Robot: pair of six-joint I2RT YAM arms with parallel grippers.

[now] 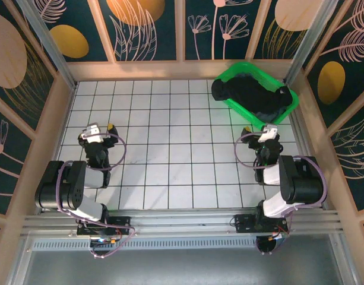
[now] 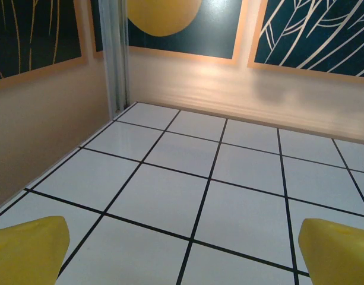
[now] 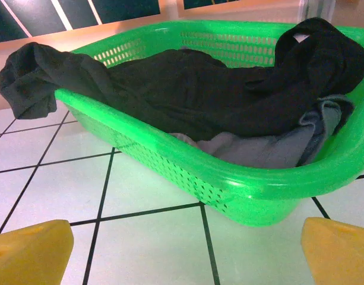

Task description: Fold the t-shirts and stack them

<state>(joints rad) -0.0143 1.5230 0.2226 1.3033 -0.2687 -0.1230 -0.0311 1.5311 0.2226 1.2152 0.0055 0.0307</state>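
- The white tiled table [image 1: 170, 148] stretches from the green basket [image 1: 248, 67] to both arm bases. No shirt lies on it outside the basket.
- The green basket sits in the table's far right corner. Its long axis slants from far-left to near-right, so 1 long side faces the right arm.
- The black t-shirt [image 3: 187, 89] lies crumpled in the basket, along its length and on top of the other shirt. It is just ahead of the right gripper [image 3: 184, 252], beyond the basket's near rim. 1 bunch of it spills over the basket's left end, and another climbs the far right rim. It is soft, matte and deeply creased, with no flat panel or clear hem to aim at.
- The grey t-shirt [image 3: 265, 148] is under the black one, at the basket's right end against the near wall. It is slate-coloured, in loose folds and mostly covered.
- The right gripper is near the basket's long side, pointing at it, with its yellow fingers [image 3: 30, 249] spread wide and holding nothing. It is clearly the nearer arm, so I judge the first pick falls to it, likely at the bunch over the rim.
- The left gripper [image 1: 101, 128] is well apart from the basket, across the table to its left. It is also spread wide and holds nothing.
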